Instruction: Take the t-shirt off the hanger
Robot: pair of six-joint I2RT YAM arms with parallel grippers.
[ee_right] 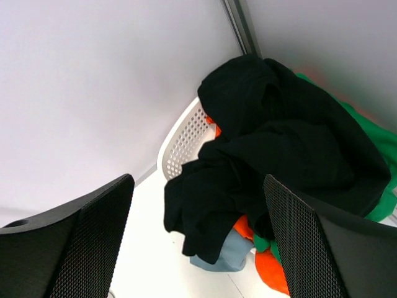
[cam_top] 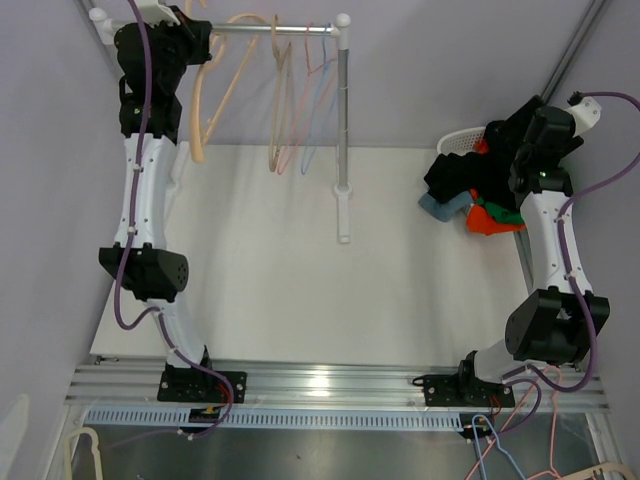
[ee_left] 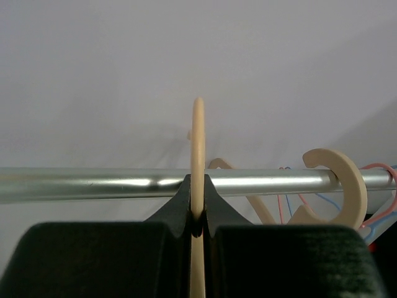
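The black t-shirt [cam_top: 455,180] [ee_right: 273,143] lies off the hanger, draped over a pile of clothes in the white basket [cam_top: 458,141] [ee_right: 183,139] at the back right. My right gripper [cam_top: 500,150] [ee_right: 198,186] hovers just above it, open, with nothing between its fingers. A bare beige hanger [cam_top: 203,110] [ee_left: 198,143] hangs at the left end of the metal rail [cam_top: 270,30] [ee_left: 93,184]. My left gripper [cam_top: 190,45] [ee_left: 198,214] is shut on its thin neck, right at the rail.
Several more empty hangers, beige [cam_top: 278,110], pink [cam_top: 290,100] and blue [cam_top: 320,100], hang further right on the rail. The rack's post [cam_top: 343,130] stands at the back middle. Orange [cam_top: 488,218], green and grey-blue [cam_top: 437,207] clothes spill from the basket.
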